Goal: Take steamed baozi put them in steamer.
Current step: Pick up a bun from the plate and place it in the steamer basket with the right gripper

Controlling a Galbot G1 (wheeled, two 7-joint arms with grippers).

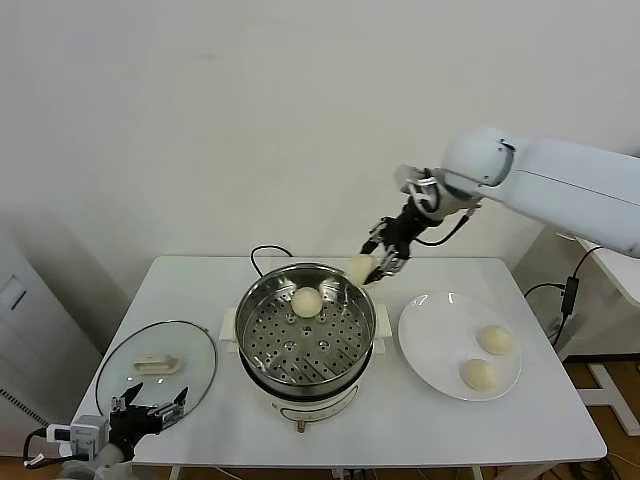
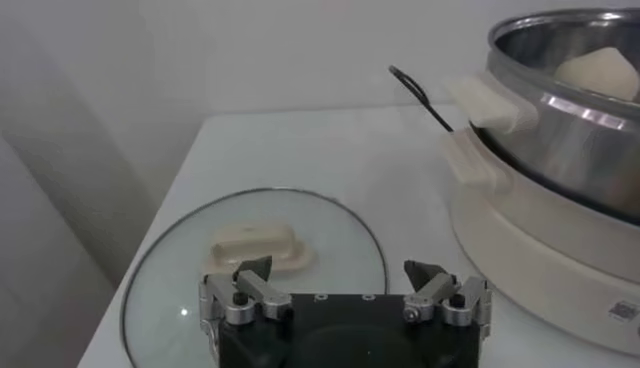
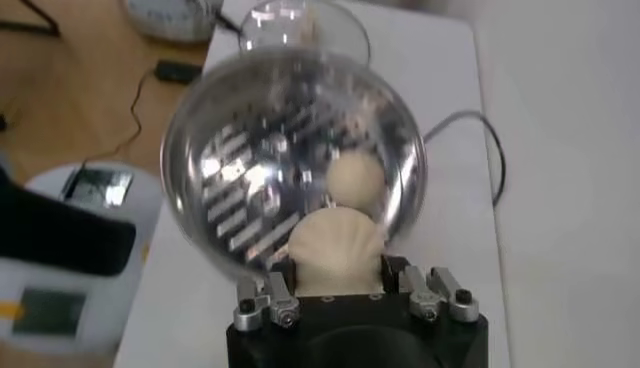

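Observation:
My right gripper (image 1: 366, 271) is shut on a pale cream baozi (image 1: 359, 268), held in the air over the far right rim of the steamer (image 1: 250, 345). In the right wrist view that baozi (image 3: 335, 255) fills the gap between the jaws, with the perforated tray (image 3: 265, 165) below. One baozi (image 1: 306, 302) lies inside the steamer at its far side. Two more baozi (image 1: 494, 339) (image 1: 479, 374) rest on the white plate (image 1: 430, 340) to the right. My left gripper (image 1: 148, 412) stands open and empty at the table's front left, by the glass lid (image 2: 330, 235).
The glass lid (image 1: 120, 370) with a cream handle lies flat at the table's front left. A black cord (image 1: 262, 252) runs behind the steamer. The steamer's white side handle (image 2: 480, 130) sticks out toward the left gripper.

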